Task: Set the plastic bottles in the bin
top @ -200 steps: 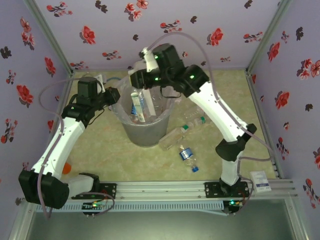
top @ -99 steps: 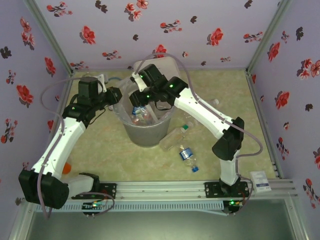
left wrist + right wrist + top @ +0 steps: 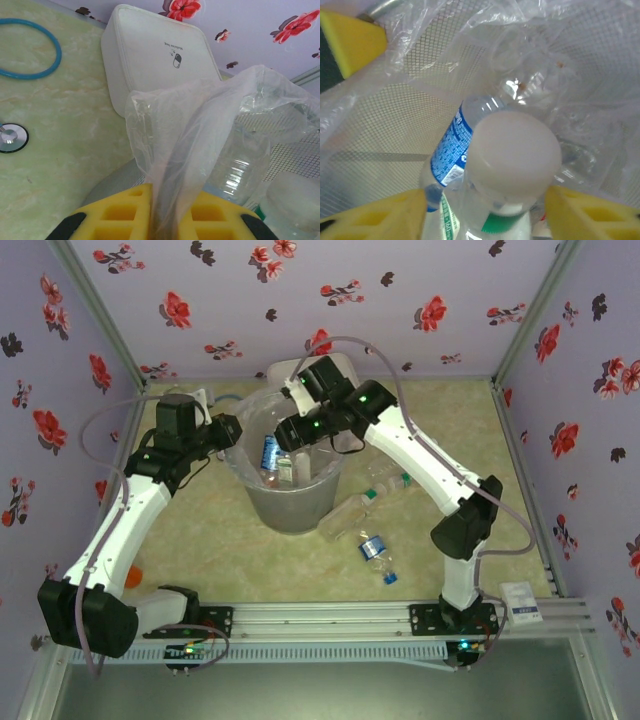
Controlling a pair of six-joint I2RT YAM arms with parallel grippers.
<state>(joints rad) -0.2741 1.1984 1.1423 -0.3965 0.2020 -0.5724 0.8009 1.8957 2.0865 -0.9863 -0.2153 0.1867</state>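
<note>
On the left side of the table (image 3: 200, 530), the left gripper (image 3: 170, 207) is closed tightly on a fold of the clear bag (image 3: 200, 115) that lines the bin (image 3: 290, 510). It holds this liner at the left rim, and I judge the purpose is to hold the mouth wide. Just behind the rim stands a white container (image 3: 155, 55).

Inside the bin, a blue-labelled bottle (image 3: 450, 145) leans against the lined wall. The right gripper (image 3: 485, 215) hangs above the bin's mouth with its jaws partly apart. A white-capped bottle (image 3: 512, 150) stands between the pads with a small gap on each side, so it seems free and not gripped.

To the right of the bin, more bottles lie on the table: a green-capped bottle (image 3: 350, 515) just beside the bin's foot, a second clear bottle (image 3: 392, 480) behind it, and a crushed bottle (image 3: 375, 550) nearer to the arm bases.

These bottles look empty, so they are probably very light. Their thin walls should dent easily, and the smooth round sides may slip or roll. I would take one across the middle of the body, on the label, with a gentle squeeze.
</note>
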